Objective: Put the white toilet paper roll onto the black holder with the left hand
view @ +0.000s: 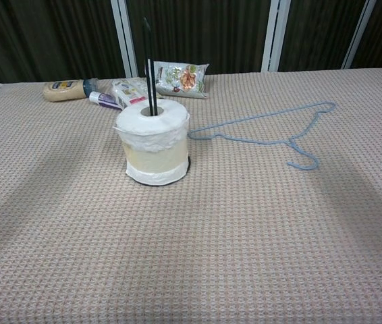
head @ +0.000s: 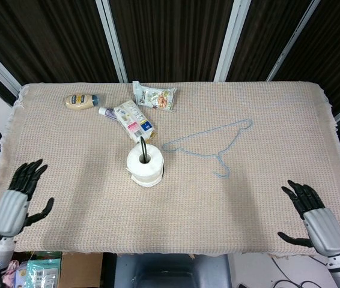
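Observation:
The white toilet paper roll (head: 145,164) (view: 152,144) sits upright on the table, threaded over the black holder (head: 142,146) whose rod (view: 149,64) sticks up through its core. My left hand (head: 18,200) hangs at the table's front left corner, far from the roll, fingers spread and empty. Over at the front right corner my right hand (head: 314,221) is likewise spread with nothing in it. Neither hand shows in the chest view.
A blue wire hanger (head: 213,144) (view: 272,132) lies right of the roll. Behind it are a mayonnaise bottle (head: 80,101), a tube and small box (head: 131,117), and a snack packet (head: 154,95) near the far edge.

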You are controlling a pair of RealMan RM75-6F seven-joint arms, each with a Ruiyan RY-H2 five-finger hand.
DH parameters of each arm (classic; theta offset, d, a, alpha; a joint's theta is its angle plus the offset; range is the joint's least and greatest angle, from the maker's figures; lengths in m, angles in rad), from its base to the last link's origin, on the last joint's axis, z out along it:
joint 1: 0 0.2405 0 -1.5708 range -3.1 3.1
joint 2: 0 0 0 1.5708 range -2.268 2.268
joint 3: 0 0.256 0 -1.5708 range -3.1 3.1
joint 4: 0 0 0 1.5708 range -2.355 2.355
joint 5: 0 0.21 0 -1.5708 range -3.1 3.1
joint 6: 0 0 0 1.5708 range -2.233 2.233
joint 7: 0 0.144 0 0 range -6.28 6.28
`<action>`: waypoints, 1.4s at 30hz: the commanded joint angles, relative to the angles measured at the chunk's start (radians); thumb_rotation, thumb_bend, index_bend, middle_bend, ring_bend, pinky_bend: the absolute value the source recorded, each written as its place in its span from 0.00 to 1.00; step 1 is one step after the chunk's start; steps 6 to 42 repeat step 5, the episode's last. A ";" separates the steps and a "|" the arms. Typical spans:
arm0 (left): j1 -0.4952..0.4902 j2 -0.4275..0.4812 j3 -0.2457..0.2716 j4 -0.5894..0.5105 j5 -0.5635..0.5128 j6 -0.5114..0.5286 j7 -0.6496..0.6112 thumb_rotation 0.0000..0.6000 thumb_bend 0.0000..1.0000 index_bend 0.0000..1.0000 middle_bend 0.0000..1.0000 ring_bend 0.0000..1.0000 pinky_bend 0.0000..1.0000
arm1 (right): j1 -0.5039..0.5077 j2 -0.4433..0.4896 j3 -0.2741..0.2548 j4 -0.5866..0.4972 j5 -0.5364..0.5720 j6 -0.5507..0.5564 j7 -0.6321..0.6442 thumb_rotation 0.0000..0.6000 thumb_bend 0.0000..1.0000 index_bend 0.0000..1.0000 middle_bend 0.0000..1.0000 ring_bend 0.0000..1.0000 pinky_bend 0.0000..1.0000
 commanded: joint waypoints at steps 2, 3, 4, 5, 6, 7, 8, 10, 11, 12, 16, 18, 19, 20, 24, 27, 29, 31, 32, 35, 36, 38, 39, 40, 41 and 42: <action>0.121 0.015 0.134 0.093 0.080 0.050 -0.157 1.00 0.44 0.00 0.00 0.00 0.03 | 0.009 -0.034 0.004 0.003 0.013 -0.030 -0.058 1.00 0.12 0.00 0.00 0.00 0.00; 0.121 0.023 0.138 0.096 0.088 0.046 -0.154 1.00 0.44 0.00 0.00 0.00 0.03 | 0.010 -0.037 0.004 0.000 0.017 -0.034 -0.068 1.00 0.12 0.00 0.00 0.00 0.00; 0.122 0.031 0.137 0.097 0.088 0.038 -0.140 1.00 0.44 0.00 0.00 0.00 0.03 | 0.010 -0.040 0.003 -0.004 0.021 -0.038 -0.076 1.00 0.12 0.00 0.00 0.00 0.00; 0.125 0.034 0.134 0.093 0.080 0.031 -0.123 1.00 0.44 0.00 0.00 0.00 0.03 | 0.010 -0.042 0.004 -0.007 0.023 -0.039 -0.080 1.00 0.12 0.00 0.00 0.00 0.00; 0.125 0.034 0.134 0.093 0.080 0.031 -0.123 1.00 0.44 0.00 0.00 0.00 0.03 | 0.010 -0.042 0.004 -0.007 0.023 -0.039 -0.080 1.00 0.12 0.00 0.00 0.00 0.00; 0.125 0.034 0.134 0.093 0.080 0.031 -0.123 1.00 0.44 0.00 0.00 0.00 0.03 | 0.010 -0.042 0.004 -0.007 0.023 -0.039 -0.080 1.00 0.12 0.00 0.00 0.00 0.00; 0.125 0.034 0.134 0.093 0.080 0.031 -0.123 1.00 0.44 0.00 0.00 0.00 0.03 | 0.010 -0.042 0.004 -0.007 0.023 -0.039 -0.080 1.00 0.12 0.00 0.00 0.00 0.00; 0.125 0.034 0.134 0.093 0.080 0.031 -0.123 1.00 0.44 0.00 0.00 0.00 0.03 | 0.010 -0.042 0.004 -0.007 0.023 -0.039 -0.080 1.00 0.12 0.00 0.00 0.00 0.00; 0.125 0.034 0.134 0.093 0.080 0.031 -0.123 1.00 0.44 0.00 0.00 0.00 0.03 | 0.010 -0.042 0.004 -0.007 0.023 -0.039 -0.080 1.00 0.12 0.00 0.00 0.00 0.00; 0.125 0.034 0.134 0.093 0.080 0.031 -0.123 1.00 0.44 0.00 0.00 0.00 0.03 | 0.010 -0.042 0.004 -0.007 0.023 -0.039 -0.080 1.00 0.12 0.00 0.00 0.00 0.00; 0.125 0.034 0.134 0.093 0.080 0.031 -0.123 1.00 0.44 0.00 0.00 0.00 0.03 | 0.010 -0.042 0.004 -0.007 0.023 -0.039 -0.080 1.00 0.12 0.00 0.00 0.00 0.00; 0.125 0.034 0.134 0.093 0.080 0.031 -0.123 1.00 0.44 0.00 0.00 0.00 0.03 | 0.010 -0.042 0.004 -0.007 0.023 -0.039 -0.080 1.00 0.12 0.00 0.00 0.00 0.00; 0.125 0.034 0.134 0.093 0.080 0.031 -0.123 1.00 0.44 0.00 0.00 0.00 0.03 | 0.010 -0.042 0.004 -0.007 0.023 -0.039 -0.080 1.00 0.12 0.00 0.00 0.00 0.00; 0.125 0.034 0.134 0.093 0.080 0.031 -0.123 1.00 0.44 0.00 0.00 0.00 0.03 | 0.010 -0.042 0.004 -0.007 0.023 -0.039 -0.080 1.00 0.12 0.00 0.00 0.00 0.00; 0.125 0.034 0.134 0.093 0.080 0.031 -0.123 1.00 0.44 0.00 0.00 0.00 0.03 | 0.010 -0.042 0.004 -0.007 0.023 -0.039 -0.080 1.00 0.12 0.00 0.00 0.00 0.00; 0.125 0.034 0.134 0.093 0.080 0.031 -0.123 1.00 0.44 0.00 0.00 0.00 0.03 | 0.010 -0.042 0.004 -0.007 0.023 -0.039 -0.080 1.00 0.12 0.00 0.00 0.00 0.00; 0.125 0.034 0.134 0.093 0.080 0.031 -0.123 1.00 0.44 0.00 0.00 0.00 0.03 | 0.010 -0.042 0.004 -0.007 0.023 -0.039 -0.080 1.00 0.12 0.00 0.00 0.00 0.00; 0.125 0.034 0.134 0.093 0.080 0.031 -0.123 1.00 0.44 0.00 0.00 0.00 0.03 | 0.010 -0.042 0.004 -0.007 0.023 -0.039 -0.080 1.00 0.12 0.00 0.00 0.00 0.00; 0.125 0.034 0.134 0.093 0.080 0.031 -0.123 1.00 0.44 0.00 0.00 0.00 0.03 | 0.010 -0.042 0.004 -0.007 0.023 -0.039 -0.080 1.00 0.12 0.00 0.00 0.00 0.00; 0.125 0.034 0.134 0.093 0.080 0.031 -0.123 1.00 0.44 0.00 0.00 0.00 0.03 | 0.010 -0.042 0.004 -0.007 0.023 -0.039 -0.080 1.00 0.12 0.00 0.00 0.00 0.00; 0.125 0.034 0.134 0.093 0.080 0.031 -0.123 1.00 0.44 0.00 0.00 0.00 0.03 | 0.010 -0.042 0.004 -0.007 0.023 -0.039 -0.080 1.00 0.12 0.00 0.00 0.00 0.00; 0.125 0.034 0.134 0.093 0.080 0.031 -0.123 1.00 0.44 0.00 0.00 0.00 0.03 | 0.010 -0.042 0.004 -0.007 0.023 -0.039 -0.080 1.00 0.12 0.00 0.00 0.00 0.00; 0.125 0.034 0.134 0.093 0.080 0.031 -0.123 1.00 0.44 0.00 0.00 0.00 0.03 | 0.010 -0.042 0.004 -0.007 0.023 -0.039 -0.080 1.00 0.12 0.00 0.00 0.00 0.00; 0.125 0.034 0.134 0.093 0.080 0.031 -0.123 1.00 0.44 0.00 0.00 0.00 0.03 | 0.010 -0.042 0.004 -0.007 0.023 -0.039 -0.080 1.00 0.12 0.00 0.00 0.00 0.00; 0.125 0.034 0.134 0.093 0.080 0.031 -0.123 1.00 0.44 0.00 0.00 0.00 0.03 | 0.010 -0.042 0.004 -0.007 0.023 -0.039 -0.080 1.00 0.12 0.00 0.00 0.00 0.00; 0.125 0.034 0.134 0.093 0.080 0.031 -0.123 1.00 0.44 0.00 0.00 0.00 0.03 | 0.010 -0.042 0.004 -0.007 0.023 -0.039 -0.080 1.00 0.12 0.00 0.00 0.00 0.00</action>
